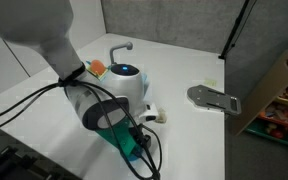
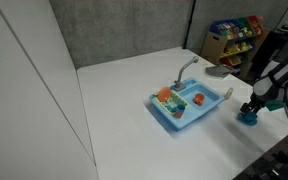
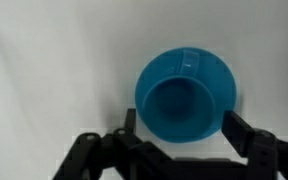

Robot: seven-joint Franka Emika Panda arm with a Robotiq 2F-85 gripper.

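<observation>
A blue cup on a saucer sits upright on the white tabletop and fills the middle of the wrist view. My gripper is open just above it, one dark finger on each side of the cup's near half. I cannot tell whether the fingers touch it. In an exterior view the gripper hovers over the teal-blue cup near the table's front right edge. In the other exterior view the arm hides most of the cup.
A blue toy sink with a grey faucet holds orange toy dishes; it also shows behind the arm. A grey flat object lies near the table edge. Shelves of colourful items stand beyond.
</observation>
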